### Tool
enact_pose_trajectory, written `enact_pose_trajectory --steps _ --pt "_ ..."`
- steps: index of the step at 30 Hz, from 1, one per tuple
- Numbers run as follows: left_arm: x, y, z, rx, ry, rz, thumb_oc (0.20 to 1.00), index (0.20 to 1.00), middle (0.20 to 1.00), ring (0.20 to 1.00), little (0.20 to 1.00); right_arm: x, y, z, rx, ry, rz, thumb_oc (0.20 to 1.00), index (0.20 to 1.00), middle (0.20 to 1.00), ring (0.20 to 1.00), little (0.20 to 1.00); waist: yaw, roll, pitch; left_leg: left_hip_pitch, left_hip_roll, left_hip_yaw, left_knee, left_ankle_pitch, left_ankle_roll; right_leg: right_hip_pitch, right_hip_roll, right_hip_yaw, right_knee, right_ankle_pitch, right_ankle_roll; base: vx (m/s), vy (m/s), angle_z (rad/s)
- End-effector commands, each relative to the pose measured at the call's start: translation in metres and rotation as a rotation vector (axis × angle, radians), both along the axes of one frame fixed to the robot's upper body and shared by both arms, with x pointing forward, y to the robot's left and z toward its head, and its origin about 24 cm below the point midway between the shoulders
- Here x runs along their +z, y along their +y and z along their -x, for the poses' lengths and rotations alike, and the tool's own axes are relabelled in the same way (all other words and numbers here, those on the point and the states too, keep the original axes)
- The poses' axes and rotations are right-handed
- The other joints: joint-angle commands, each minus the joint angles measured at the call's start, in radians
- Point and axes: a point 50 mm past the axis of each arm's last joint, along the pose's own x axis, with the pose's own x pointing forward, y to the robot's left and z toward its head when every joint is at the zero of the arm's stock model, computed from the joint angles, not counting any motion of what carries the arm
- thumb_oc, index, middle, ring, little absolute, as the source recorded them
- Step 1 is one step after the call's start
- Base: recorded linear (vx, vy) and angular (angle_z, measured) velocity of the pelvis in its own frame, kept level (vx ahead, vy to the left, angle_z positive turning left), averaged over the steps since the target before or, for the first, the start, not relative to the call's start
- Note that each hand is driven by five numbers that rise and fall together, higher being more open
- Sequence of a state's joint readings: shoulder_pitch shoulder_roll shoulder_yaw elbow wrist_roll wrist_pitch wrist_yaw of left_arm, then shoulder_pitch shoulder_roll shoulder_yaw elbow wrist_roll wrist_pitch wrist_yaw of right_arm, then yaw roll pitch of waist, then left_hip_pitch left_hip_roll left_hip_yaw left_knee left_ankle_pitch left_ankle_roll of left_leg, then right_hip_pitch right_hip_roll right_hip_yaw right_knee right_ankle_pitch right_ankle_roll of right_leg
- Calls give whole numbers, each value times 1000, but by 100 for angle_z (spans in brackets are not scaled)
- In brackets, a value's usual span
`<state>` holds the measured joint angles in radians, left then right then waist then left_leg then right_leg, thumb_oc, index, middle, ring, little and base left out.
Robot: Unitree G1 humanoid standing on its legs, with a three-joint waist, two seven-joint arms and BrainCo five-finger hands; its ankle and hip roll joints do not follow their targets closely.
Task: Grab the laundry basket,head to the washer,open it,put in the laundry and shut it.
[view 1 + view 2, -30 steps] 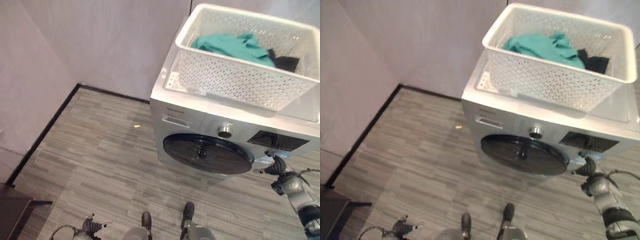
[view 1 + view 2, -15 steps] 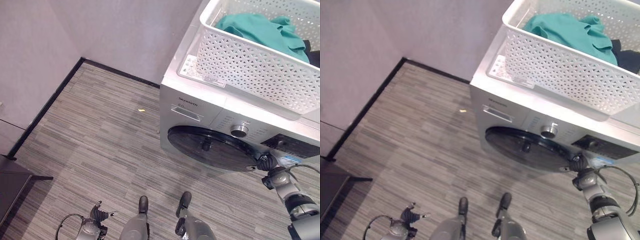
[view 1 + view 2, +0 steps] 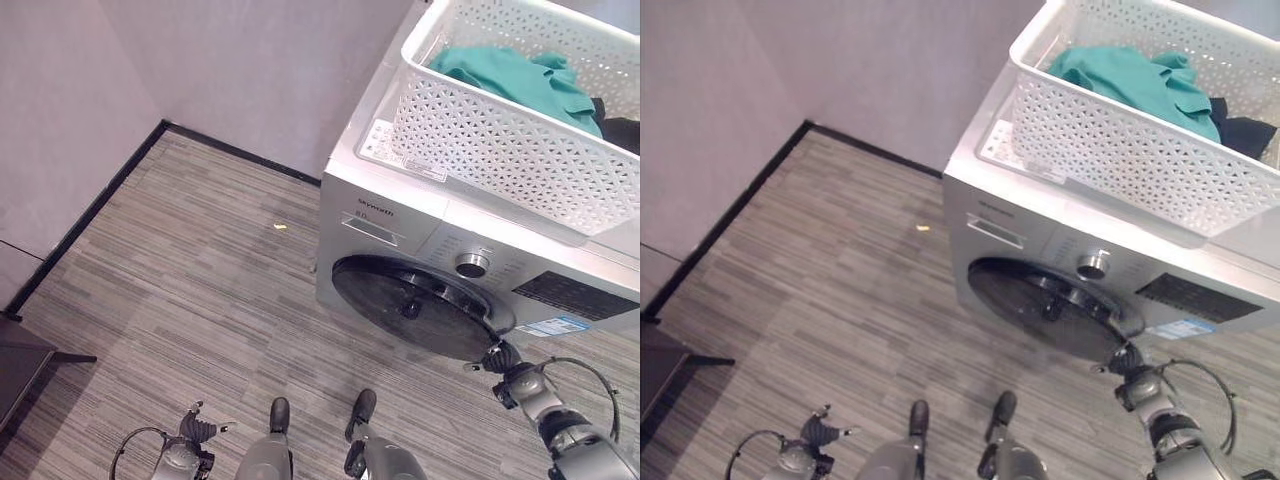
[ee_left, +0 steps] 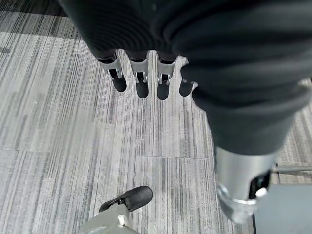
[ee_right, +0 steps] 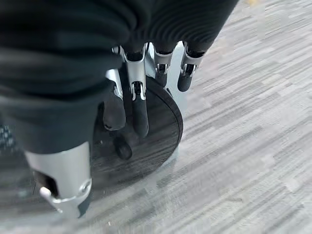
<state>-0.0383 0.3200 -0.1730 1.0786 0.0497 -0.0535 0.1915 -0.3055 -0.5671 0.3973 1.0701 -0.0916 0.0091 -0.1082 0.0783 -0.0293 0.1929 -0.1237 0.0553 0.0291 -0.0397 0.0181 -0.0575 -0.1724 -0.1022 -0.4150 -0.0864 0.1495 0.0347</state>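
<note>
Your right hand (image 3: 506, 366) sits at the washer (image 3: 420, 230) door's (image 3: 415, 305) edge — fingers relaxed, not curled round anything. Your left hand (image 4: 146, 78) hangs spread over the floor (image 3: 180, 270); the basket (image 3: 500, 150) rests atop the washer.

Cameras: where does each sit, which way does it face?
Left eye view: head, looking down at the washer, basket on top; left hand low, right hand at the door edge.
Right eye view: same scene, slightly offset.
Left wrist view: along the left hand, straight fingers over floor.
Right wrist view: along the right hand, fingers by the door.
Shared: door and right hand show in eye and right wrist views.
</note>
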Motion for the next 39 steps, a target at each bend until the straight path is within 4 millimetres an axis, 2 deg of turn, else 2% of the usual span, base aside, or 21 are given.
enact_pose_trajectory --steps 1,10,15,16,18,22,24,26,27,28,29,30,31,32,33,34,35,36,37,38,39 --pt "6 11 -6 -50 -5 -76 1000 1000 1000 1000 1000 -14 72 -19 103 -34 -308 1000 1000 1000 1000 1000 52 8 -5 -29 -41 -55 -48 41 16 69 -60 57 -1 -100 99 5 9 6" --pt "0 14 9 -55 54 -92 1000 1000 1000 1000 1000 -27 115 -6 237 11 -401 1000 1000 1000 1000 1000 47 5 -28 5 -35 -41 -48 31 16 95 -53 74 -1 -112 94 -1 -1 0" --pt "-3 22 24 -23 106 -111 1000 1000 1000 1000 1000 -26 137 0 332 17 -450 1000 1000 1000 1000 1000 42 8 -45 30 -28 -33 -47 26 15 119 -45 79 -1 -125 89 6 -9 -5" --pt "-4 24 30 -9 125 -118 1000 1000 1000 1000 1000 -27 147 2 357 24 -476 1000 1000 1000 1000 1000 44 12 -54 39 -25 -31 -45 23 14 131 -42 77 -1 -132 86 11 -17 -3" --pt "-5 25 33 -6 136 -118 1000 1000 1000 1000 1000 -27 151 3 372 30 -483 1000 1000 1000 1000 1000 45 13 -56 45 -24 -32 -45 22 13 138 -40 76 -1 -135 85 7 -16 -5" --pt "-8 27 44 15 171 -121 1000 1000 1000 1000 1000 -31 177 6 435 60 -511 1000 1000 1000 1000 1000 62 20 -65 55 -17 -52 -40 26 10 163 -32 57 7 -153 74 -3 -11 -1" --pt "-9 26 48 26 170 -117 1000 1000 1000 1000 1000 -29 185 4 463 58 -516 1000 1000 1000 1000 1000 74 24 -57 61 -12 -63 -34 24 11 162 -31 49 50 -175 69 -38 -22 7" --pt "-6 26 40 37 126 -113 1000 1000 1000 1000 1000 -23 193 -4 476 26 -523 1000 1000 1000 1000 1000 85 32 -24 42 -3 -85 -21 37 11 117 -25 46 146 -212 53 -216 -65 12" --pt "-1 26 28 59 66 -86 1000 1000 1000 1000 1000 -16 195 -14 470 -14 -522 1000 1000 1000 1000 1000 100 40 17 -2 -2 -114 10 50 5 77 -25 32 205 -237 42 -347 -116 20" --pt "0 25 25 51 55 -78 1000 1000 1000 1000 1000 -15 193 -15 456 -23 -521 1000 1000 1000 1000 1000 102 44 27 -34 -6 -139 18 62 -6 60 -31 6 220 -249 38 -386 -185 90" --pt "2 15 12 0 30 -67 1000 1000 1000 1000 1000 -13 183 -19 396 -63 -520 1000 1000 1000 1000 1000 82 51 36 -104 0 -89 32 82 -27 57 -50 -80 219 -279 41 -287 -99 125" --pt "2 10 7 -23 23 -58 1000 1000 1000 1000 1000 -11 178 -22 375 -77 -507 1000 1000 1000 1000 1000 66 55 35 -121 6 1 50 88 -20 55 -61 -113 209 -269 47 -202 -59 165" --pt "2 10 7 -24 23 -58 1000 1000 1000 1000 1000 -11 178 -22 374 -78 -507 1000 1000 1000 1000 1000 66 55 34 -124 6 1 53 86 -20 54 -62 -113 208 -268 48 -171 24 167" --pt "4 8 -1 -51 16 -64 1000 1000 1000 1000 1000 -5 172 -30 355 -113 -476 1000 1000 1000 1000 1000 42 61 32 -148 41 193 115 77 -20 61 -75 -179 179 -245 55 -156 -4 212" --pt "4 9 -1 -59 23 -66 1000 1000 1000 1000 1000 -3 170 -33 360 -117 -460 1000 1000 1000 1000 1000 60 56 43 -158 41 147 179 38 -20 55 -84 -181 175 -233 50 -201 7 220" --pt "2 10 5 -48 34 -68 1000 1000 1000 1000 1000 0 173 -38 384 -120 -451 1000 1000 1000 1000 1000 87 43 58 -171 -13 11 298 -26 -20 43 -93 -152 178 -222 38 -127 88 145" --pt "1 11 8 -20 32 -56 1000 1000 1000 1000 1000 6 178 -45 406 -138 -450 1000 1000 1000 1000 1000 107 43 70 -171 -36 -88 358 -95 -18 32 -93 -116 192 -228 35 -69 141 7" --pt "-2 11 14 3 51 -45 1000 1000 1000 1000 1000 7 179 -46 410 -136 -453 1000 1000 1000 1000 1000 108 41 71 -153 -28 -133 348 -121 -17 27 -90 -87 196 -228 35 -23 126 -120" --pt "-2 11 14 3 51 -45 1000 1000 1000 1000 1000 7 179 -46 410 -136 -453 1000 1000 1000 1000 1000 108 42 73 -150 -27 -133 347 -123 -18 28 -89 -86 196 -229 35 23 122 -161" --pt "-6 10 21 13 90 -41 1000 1000 1000 1000 1000 4 180 -44 400 -123 -461 1000 1000 1000 1000 1000 102 47 76 -130 -22 -169 318 -128 -22 37 -86 -67 187 -223 40 55 246 -112" --pt "-11 5 28 -7 128 -36 1000 1000 1000 1000 1000 2 172 -43 376 -117 -454 1000 1000 1000 1000 1000 88 55 77 -108 -40 -167 286 -147 -13 44 -100 -49 174 -196 58 43 393 -21"
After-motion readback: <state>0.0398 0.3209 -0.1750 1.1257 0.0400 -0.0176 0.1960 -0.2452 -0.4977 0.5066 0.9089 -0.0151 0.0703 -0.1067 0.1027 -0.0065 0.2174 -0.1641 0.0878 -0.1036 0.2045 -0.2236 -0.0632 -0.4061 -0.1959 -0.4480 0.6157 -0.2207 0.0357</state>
